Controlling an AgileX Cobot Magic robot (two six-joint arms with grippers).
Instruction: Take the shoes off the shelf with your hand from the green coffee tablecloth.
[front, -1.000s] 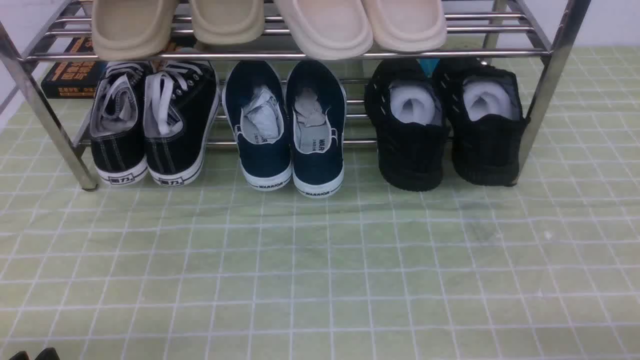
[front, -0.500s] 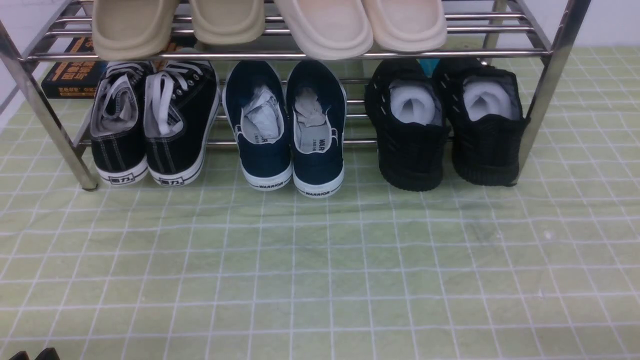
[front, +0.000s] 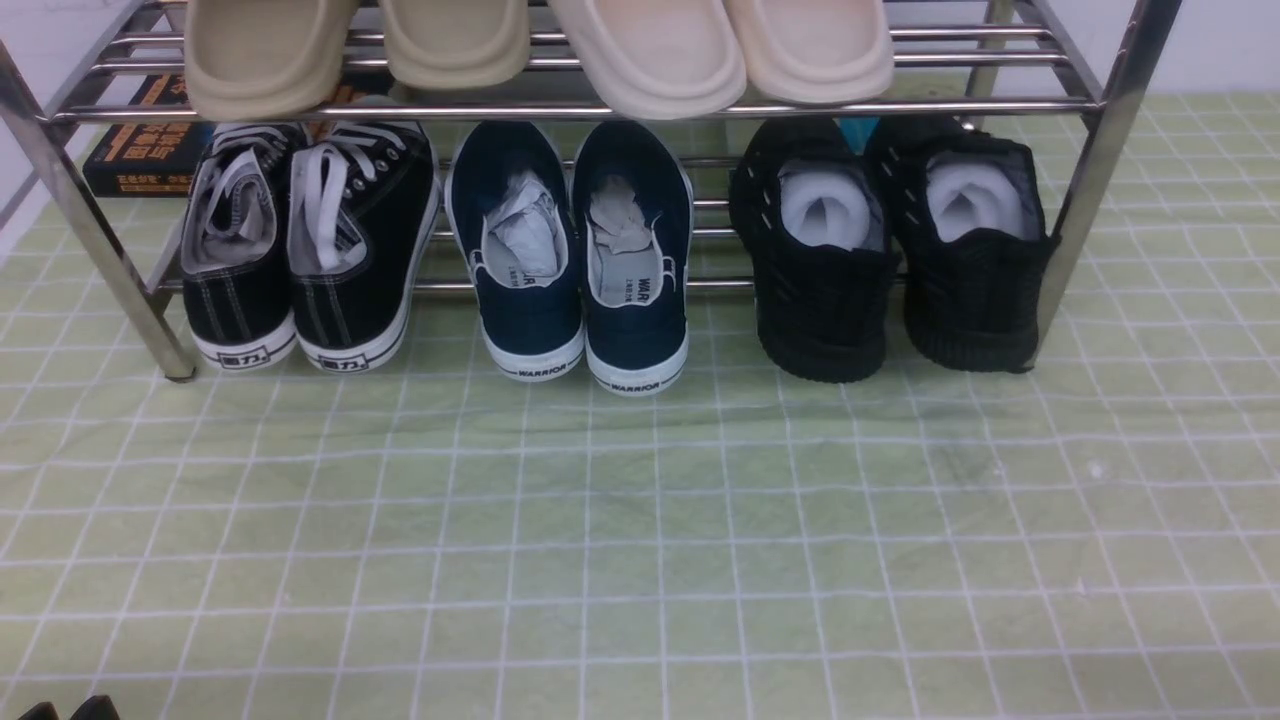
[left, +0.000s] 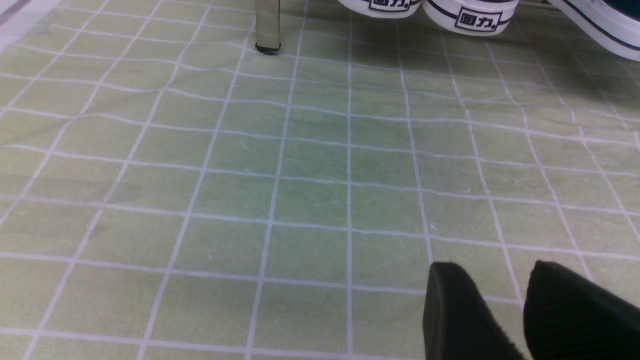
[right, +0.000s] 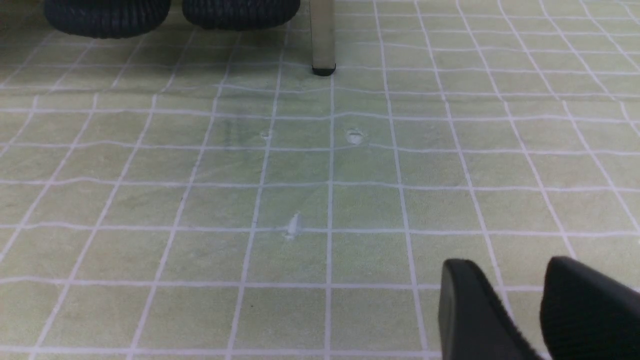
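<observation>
Chrome tubing frames my front view: the shelf (front: 600, 108) stands on the green coffee tablecloth (front: 640, 520), a pale cloth ruled with a white square grid. On the lower tier, at the right end, sit the shoes (front: 820, 310). They are all-black ribbed knit with small white dashes and white paper stuffed inside, heels toward me and hanging over the front rail above the cloth. Beside them are navy slip-ons (front: 530, 310) with white soles, then black canvas sneakers (front: 350, 300) with white laces. Smooth beige slippers (front: 650, 60) rest on the top tier, and a dark box (front: 140, 150) with orange print lies behind. Only the tips of my left gripper (front: 68, 710) show, at the bottom left corner, well apart from the shoes.

From the left wrist, the left gripper (left: 500, 280) has its two matte black fingers parted with bare cloth between them, holding nothing. A shelf leg (left: 267, 25) and the sneakers' white rubber heels (left: 470, 15) lie ahead.

From the right wrist, the right gripper (right: 512, 272) is likewise moderately parted and empty, low over the wrinkled cloth (right: 300, 175). The rounded knit heels of the shoes (right: 107, 17) sit well ahead of it, next to the right front leg (right: 322, 35), not touching the fingers.
</observation>
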